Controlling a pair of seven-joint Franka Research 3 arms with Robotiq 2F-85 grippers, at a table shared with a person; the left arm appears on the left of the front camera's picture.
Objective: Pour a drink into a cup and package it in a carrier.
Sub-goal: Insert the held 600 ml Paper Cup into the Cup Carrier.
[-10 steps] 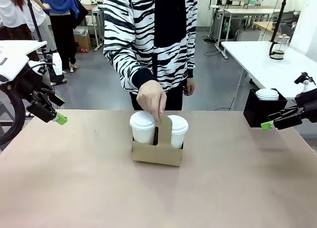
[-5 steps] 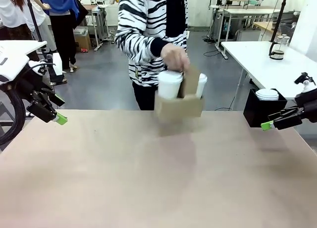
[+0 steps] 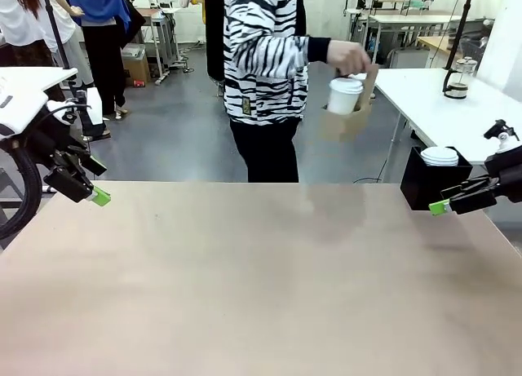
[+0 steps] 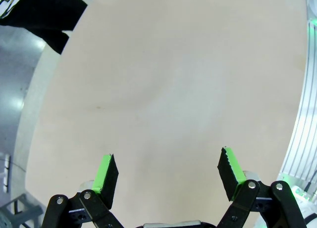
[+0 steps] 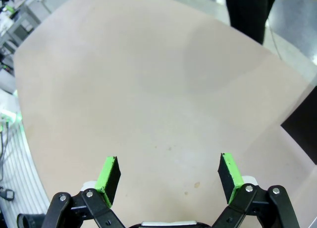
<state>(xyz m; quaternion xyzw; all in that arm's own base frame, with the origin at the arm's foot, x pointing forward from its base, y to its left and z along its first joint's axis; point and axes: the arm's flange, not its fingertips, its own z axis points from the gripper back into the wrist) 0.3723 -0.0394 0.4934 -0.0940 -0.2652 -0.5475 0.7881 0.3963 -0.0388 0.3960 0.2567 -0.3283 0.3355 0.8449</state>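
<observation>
**Carrier Lifted Clear of the Surface; Both Claws Released**

Beyond the far edge of the surface, a person in a black-and-white striped top stands turned toward picture right. The person's hand grips the upright handle panel of the carrier, a brown cardboard unit held in the air, well above and behind the surface. A lidded white cup sits in the near slot of the carrier; a second cup behind the handle panel is mostly hidden. The carrier and cup appear motion-blurred.

The left claw hangs at the left edge of the surface. In the left wrist view the left claw has its jaws spread wide, with bare tabletop between the green pads and nothing gripped.

The right claw hangs at the right edge of the surface, just in front of a black box holding a stack of white lids. In the right wrist view the right claw is likewise released, jaws wide apart over bare tabletop.

A clear glass pitcher stands on a white table in the background at picture right; its contents cannot be determined.
</observation>
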